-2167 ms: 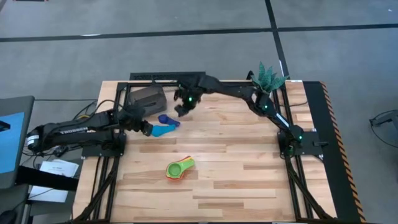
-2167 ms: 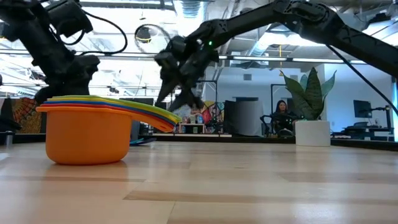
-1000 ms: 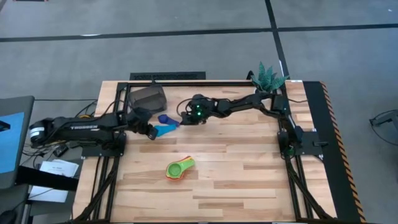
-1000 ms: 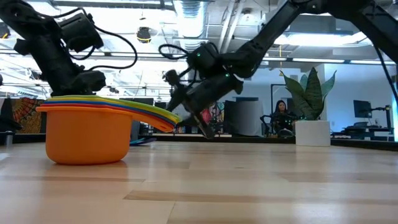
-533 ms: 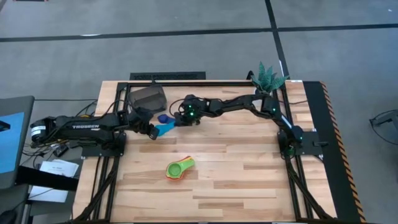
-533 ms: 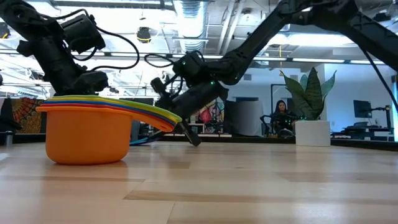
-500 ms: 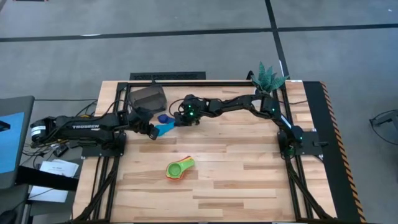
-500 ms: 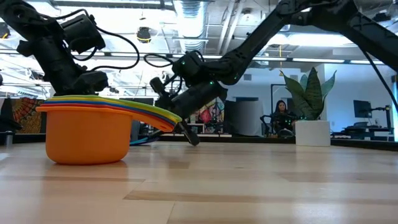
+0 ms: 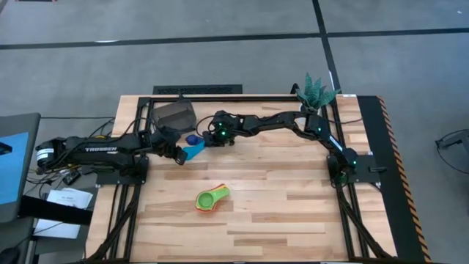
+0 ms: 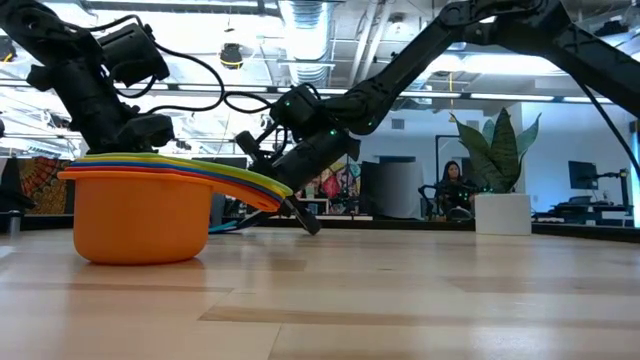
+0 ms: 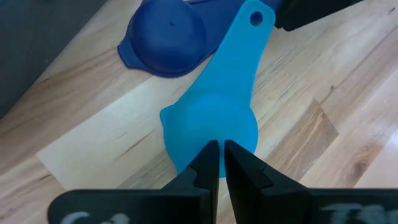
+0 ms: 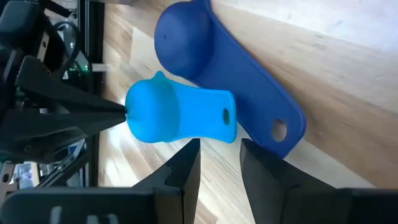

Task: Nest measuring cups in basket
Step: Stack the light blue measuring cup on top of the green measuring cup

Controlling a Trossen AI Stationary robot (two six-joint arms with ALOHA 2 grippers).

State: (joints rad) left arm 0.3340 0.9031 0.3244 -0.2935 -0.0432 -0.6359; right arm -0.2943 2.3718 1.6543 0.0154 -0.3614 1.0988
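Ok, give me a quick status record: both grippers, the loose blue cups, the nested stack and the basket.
left gripper: fingers nearly shut at the rim of the light blue cup
right gripper: fingers open, at the handle ends of both blue cups
blue cup: upside down on the table, beside the light blue one
nested stack: orange outermost, green on top, mid-table
basket: far left corner, contents cannot tell

The right end effector (image 9: 207,139) is brought down from above the surface to the blue plastic measuring cup (image 9: 193,139).
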